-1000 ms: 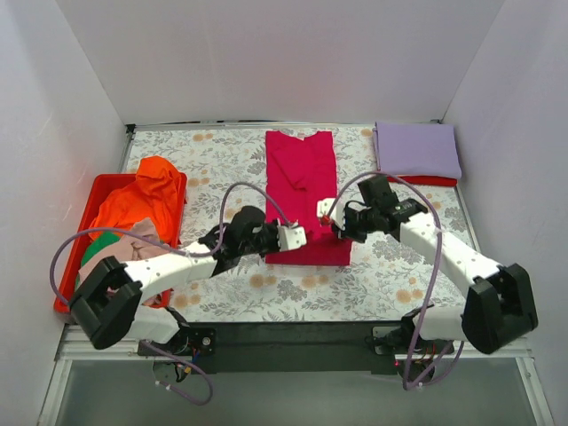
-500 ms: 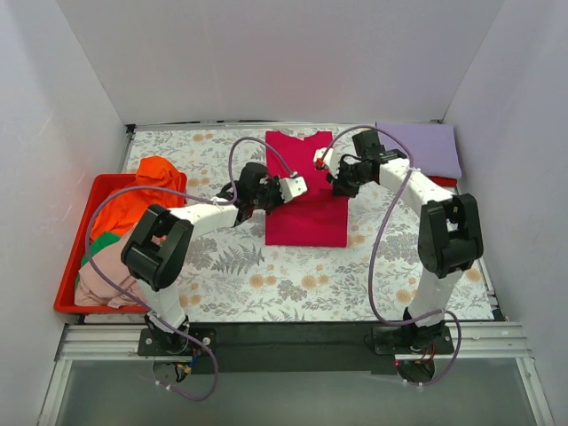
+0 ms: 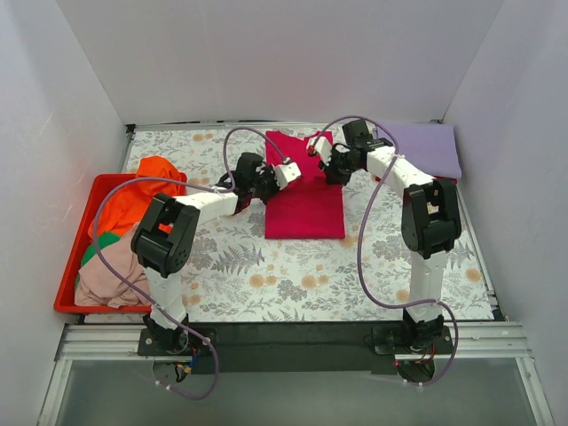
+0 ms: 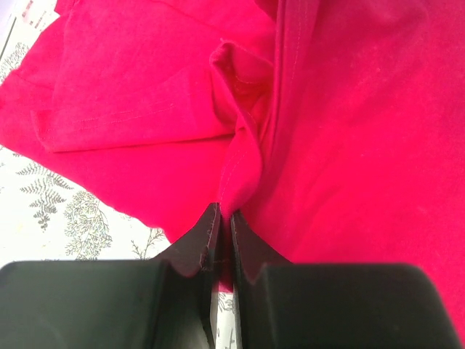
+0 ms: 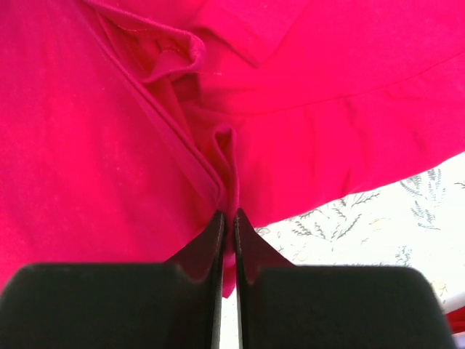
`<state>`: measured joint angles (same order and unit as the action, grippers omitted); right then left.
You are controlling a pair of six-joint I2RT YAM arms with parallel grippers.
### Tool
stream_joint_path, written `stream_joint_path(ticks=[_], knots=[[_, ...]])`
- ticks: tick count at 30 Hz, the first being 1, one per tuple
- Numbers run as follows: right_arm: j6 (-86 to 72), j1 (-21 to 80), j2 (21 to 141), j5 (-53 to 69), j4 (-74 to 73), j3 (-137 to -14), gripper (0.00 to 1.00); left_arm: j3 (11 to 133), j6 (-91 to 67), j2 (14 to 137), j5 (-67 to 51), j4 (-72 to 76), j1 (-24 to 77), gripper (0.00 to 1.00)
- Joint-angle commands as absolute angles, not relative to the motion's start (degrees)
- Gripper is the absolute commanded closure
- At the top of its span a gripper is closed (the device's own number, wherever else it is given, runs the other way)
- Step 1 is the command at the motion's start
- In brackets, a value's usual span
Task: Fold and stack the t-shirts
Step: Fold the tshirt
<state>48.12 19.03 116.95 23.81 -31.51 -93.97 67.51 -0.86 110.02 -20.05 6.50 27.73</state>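
The crimson t-shirt (image 3: 304,209) lies in the middle of the floral table as a long narrow strip, its near end lifted and doubled back over itself. My left gripper (image 3: 293,171) pinches its left edge and my right gripper (image 3: 312,153) its right edge, at the near end. In the left wrist view the gripper (image 4: 224,218) is shut on a pleat of the crimson cloth (image 4: 349,131). In the right wrist view the gripper (image 5: 229,218) is likewise shut on a ridge of the cloth (image 5: 87,131). A folded lavender t-shirt (image 3: 422,146) rests at the far right.
A red plastic tray (image 3: 69,266) on the left holds crumpled orange (image 3: 142,195), green (image 3: 99,241) and beige-pink (image 3: 111,280) shirts. White walls close in the table on three sides. Purple cables loop over both arms. Patterned tablecloth (image 4: 51,211) shows beside the crimson cloth.
Both grippers have carried the crimson shirt's near end away from the arm bases toward its collar, folding it over itself; both arms are now stretched far out.
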Motion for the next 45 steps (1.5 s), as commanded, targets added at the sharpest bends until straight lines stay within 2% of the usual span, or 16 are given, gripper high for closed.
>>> stream_joint_path(ticks=[1,4,5,6,9,12,17,19,20,21,22,25,31,37,45], knots=[[46.8,18.9,118.4,22.4,-30.1,-98.3,0.99,70.4,-2.0,110.7,-21.2,6.9,26.7,1.00],[46.0,18.9,120.1,21.9,-29.7,-99.9,0.98,71.1,-3.1,112.1,-21.3,7.0,26.3,1.00],[45.4,18.9,121.1,20.9,-29.5,-101.3,0.92,72.1,-3.8,112.6,-20.7,7.4,26.3,1.00],[44.0,18.9,121.6,20.1,-29.2,-101.9,0.75,72.8,-6.7,113.3,-18.7,7.6,26.3,0.86],[36.8,19.0,122.9,14.7,-25.8,-104.3,0.49,77.3,-17.4,113.9,-9.8,9.1,26.1,0.46],[29.1,19.0,121.2,7.5,-19.5,-104.2,0.38,81.2,-27.0,111.7,2.3,10.7,25.5,0.25],[28.7,18.2,114.8,9.2,-18.1,-101.3,0.36,78.9,-26.9,101.6,-3.9,8.5,23.7,0.25],[34.6,17.6,111.0,17.4,-21.5,-98.1,0.37,76.6,-24.4,96.6,-10.1,3.1,23.7,0.25],[38.2,16.7,109.9,28.4,-28.9,-97.3,0.37,75.2,-23.5,94.9,-12.3,1.6,23.7,0.25],[43.2,16.5,108.8,33.5,-32.3,-94.9,0.37,72.1,-22.9,93.4,-14.7,0.3,23.7,0.26],[49.9,16.5,106.4,37.2,-35.4,-93.0,0.36,70.2,-22.0,92.0,-20.6,-3.0,23.7,0.26],[58.7,17.4,101.4,44.9,-40.9,-83.5,0.35,60.8,-19.7,86.1,-26.9,-3.3,24.2,0.26],[65.7,21.8,94.5,40.4,-39.0,-70.2,0.33,45.3,-10.0,77.7,-39.9,-2.2,27.6,0.25],[60.5,26.3,92.5,27.3,-27.7,-59.9,0.24,37.2,-0.2,78.6,-31.8,1.4,35.4,0.25],[58.6,27.3,93.4,20.9,-23.4,-57.3,0.23,38.1,2.5,85.6,-24.2,7.7,36.9,0.26]])
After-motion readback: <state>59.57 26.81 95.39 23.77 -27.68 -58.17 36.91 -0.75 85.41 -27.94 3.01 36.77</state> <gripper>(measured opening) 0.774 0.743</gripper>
